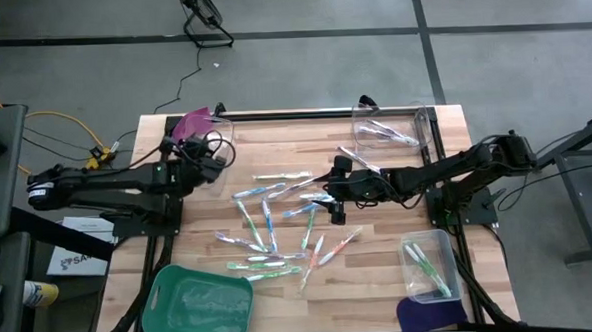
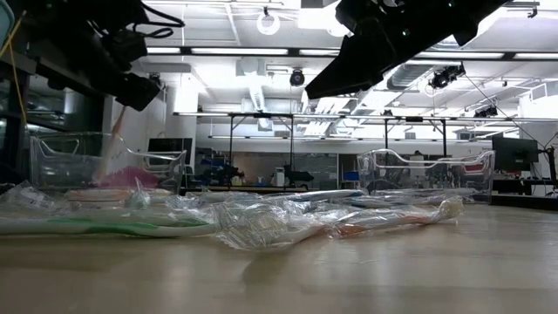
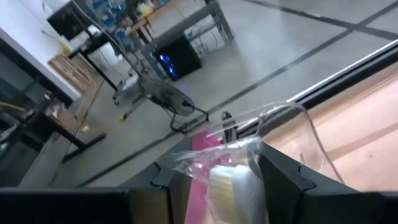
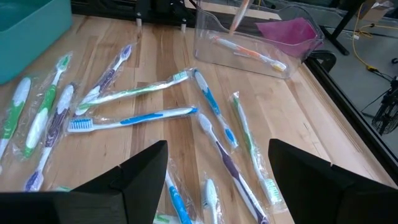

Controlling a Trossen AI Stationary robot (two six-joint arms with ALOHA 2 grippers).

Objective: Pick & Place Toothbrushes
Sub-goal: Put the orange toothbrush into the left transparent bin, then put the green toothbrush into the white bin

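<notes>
Lying loose on the worktop point(image 1: 382, 292), wrapped toothbrushes point(image 4: 134, 118): light, stiff, slippery film, best pinched mid-handle; right pincer point(image 4: 217, 168) apart, left pincer point(image 3: 214, 180) astride one.

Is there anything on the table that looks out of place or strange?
Mostly no. The wrapped plastic toothbrushes lie scattered loosely on the wooden table, as unsorted stock. One pink wrapped toothbrush stands steeply tilted in the clear plastic bin, under the left gripper, not lying flat.

Left gripper point(image 1: 213, 150) parted; right gripper point(image 1: 330, 200) spread wide.
</notes>
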